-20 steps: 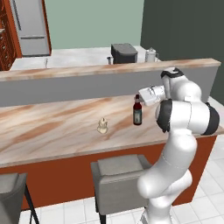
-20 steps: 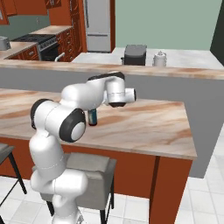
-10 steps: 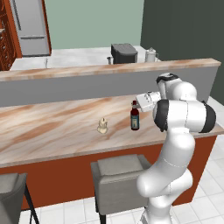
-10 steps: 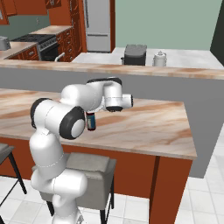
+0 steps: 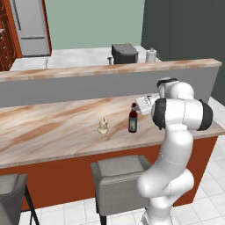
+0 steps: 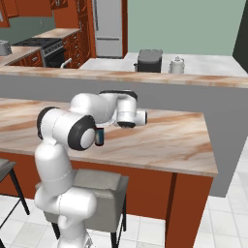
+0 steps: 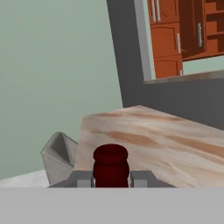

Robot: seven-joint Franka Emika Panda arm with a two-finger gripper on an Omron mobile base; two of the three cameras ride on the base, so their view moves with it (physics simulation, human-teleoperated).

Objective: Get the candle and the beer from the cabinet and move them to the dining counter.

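The hand (image 7: 111, 178) hangs level above the counter (image 5: 52, 127), its fingertips (image 7: 139, 178) closed on the beer's neck. In the hand view the dark red top of the beer (image 5: 132, 118) shows between them. From the left base view the bottle is held upright just in front of the hand, pinched by the neck.

The beer is a slim dark brown bottle with a narrow neck. It has a blue label, but any writing on it is too small to read.

Beyond the beer from the hand, near it and not touching, sits the candle (image 5: 103, 126). It is a small, lumpy, cream-white thing with a wider foot, about half the bottle's height. The candle rests on the beige-and-brown marbled slab, towards its front edge.

Below the hand a grey stool (image 5: 118, 176) is tucked against the counter's red-brown base.

Behind the hand runs the grey raised ledge (image 5: 88, 72). Past that, on a far worktop, stand a dark boxy appliance (image 5: 124, 53) and a pale kettle (image 5: 151, 55). A steel fridge (image 5: 28, 26) stands further off.
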